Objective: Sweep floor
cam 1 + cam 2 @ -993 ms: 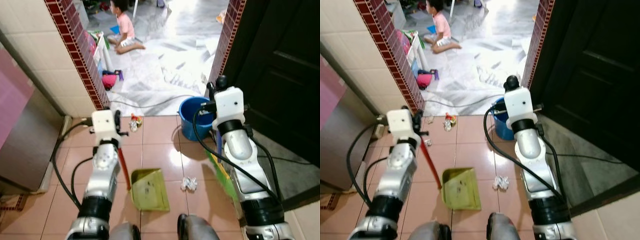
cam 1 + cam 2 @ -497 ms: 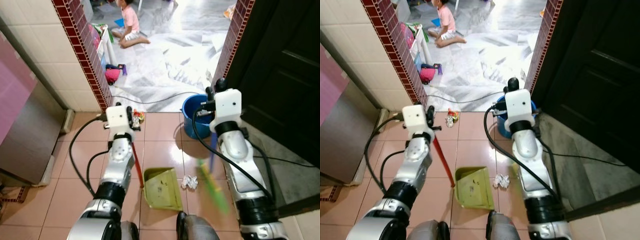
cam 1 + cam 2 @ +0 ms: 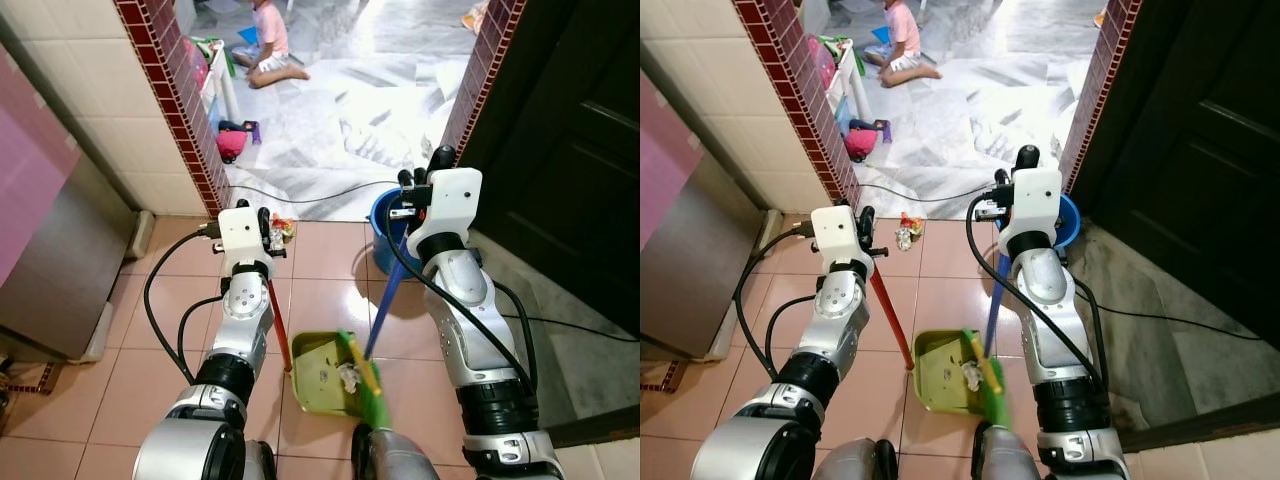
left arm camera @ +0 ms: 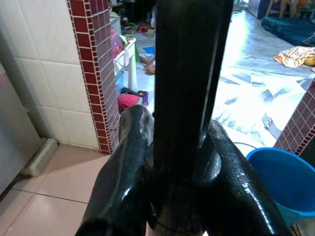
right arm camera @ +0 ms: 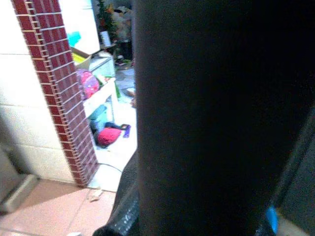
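Nearest the robot, the green dustpan (image 3: 318,372) lies flat on the pink tiled floor (image 3: 170,330), between the two arms. A crumpled scrap of paper (image 3: 348,377) sits inside it, touching the green broom head (image 3: 364,388), which overlaps the pan's right edge. The broom's blue handle (image 3: 384,303) slants up to the right pincer (image 3: 412,185); the right wrist view shows a dark shaft (image 5: 216,118) close against the camera, and whether the fingers are clamped on it cannot be told. The dustpan's red handle (image 3: 277,325) rises from the pan's left rear corner to the left pincer (image 4: 178,162), whose two black fingers (image 4: 129,167) are pressed tight against a dark shaft between them.

To the left, bare tiles run to a steel cabinet (image 3: 50,270). Beyond the arms, a blue bucket (image 3: 385,225) stands at the right doorway edge, and small litter (image 3: 280,229) lies at the threshold near the brick-trimmed wall corner (image 3: 185,120). Past it, a marble floor (image 3: 350,100) opens wide, with a cable (image 3: 300,197) across it and a person (image 3: 270,35) sitting far back.
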Motion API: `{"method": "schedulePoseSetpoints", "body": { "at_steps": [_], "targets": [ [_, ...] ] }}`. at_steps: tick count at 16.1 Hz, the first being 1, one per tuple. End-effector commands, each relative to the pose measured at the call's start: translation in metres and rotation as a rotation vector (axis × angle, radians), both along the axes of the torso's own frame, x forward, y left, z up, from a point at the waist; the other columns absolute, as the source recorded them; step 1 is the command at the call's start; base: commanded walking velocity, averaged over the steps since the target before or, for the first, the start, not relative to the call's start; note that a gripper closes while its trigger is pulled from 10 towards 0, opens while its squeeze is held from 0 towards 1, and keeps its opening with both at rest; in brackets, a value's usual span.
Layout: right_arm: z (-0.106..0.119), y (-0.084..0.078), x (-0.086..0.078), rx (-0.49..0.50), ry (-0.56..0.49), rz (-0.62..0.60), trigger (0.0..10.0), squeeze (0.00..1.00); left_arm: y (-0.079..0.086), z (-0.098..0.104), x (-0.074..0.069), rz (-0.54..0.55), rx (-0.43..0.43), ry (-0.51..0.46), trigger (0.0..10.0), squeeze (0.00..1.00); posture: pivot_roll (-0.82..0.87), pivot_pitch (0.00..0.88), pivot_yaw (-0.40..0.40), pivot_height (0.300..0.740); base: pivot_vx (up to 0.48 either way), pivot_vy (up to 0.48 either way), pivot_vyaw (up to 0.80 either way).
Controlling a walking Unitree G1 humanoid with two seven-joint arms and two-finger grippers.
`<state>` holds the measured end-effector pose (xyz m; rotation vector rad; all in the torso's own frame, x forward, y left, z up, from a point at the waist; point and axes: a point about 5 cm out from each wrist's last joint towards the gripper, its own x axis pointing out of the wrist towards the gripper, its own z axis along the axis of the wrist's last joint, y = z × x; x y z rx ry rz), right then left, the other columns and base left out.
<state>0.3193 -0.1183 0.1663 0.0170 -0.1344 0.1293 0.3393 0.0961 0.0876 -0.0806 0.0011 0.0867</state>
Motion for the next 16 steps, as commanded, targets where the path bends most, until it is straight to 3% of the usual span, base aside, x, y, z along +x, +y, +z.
{"method": "schedulePoseSetpoints", "body": {
  "at_steps": [1,6,10,16],
  "targets": [
    [0.019,0.003,0.003,0.073,-0.049,0.017,10.0,0.00,0.001,0.004,0.003,0.005,-0.005,-0.019,10.0,0.00,-0.13,0.101,0.054,0.740,0.000,0.000,0.00],
    [0.035,-0.004,0.008,0.129,-0.066,0.016,10.0,0.00,0.000,0.001,0.004,0.003,-0.037,-0.005,10.0,0.00,-0.14,0.099,0.059,0.740,0.000,0.000,0.00],
    [0.050,-0.013,0.006,-0.150,-0.216,0.019,10.0,0.00,-0.006,0.003,0.005,-0.092,-0.117,-0.013,10.0,0.00,-0.14,0.093,0.060,0.740,0.000,0.000,0.00],
    [0.043,-0.044,0.002,-0.297,-0.248,-0.089,10.0,0.00,0.005,0.012,0.010,-0.121,-0.171,-0.045,10.0,0.00,-0.14,0.077,0.073,0.740,0.000,0.000,0.00]
  ]
}}
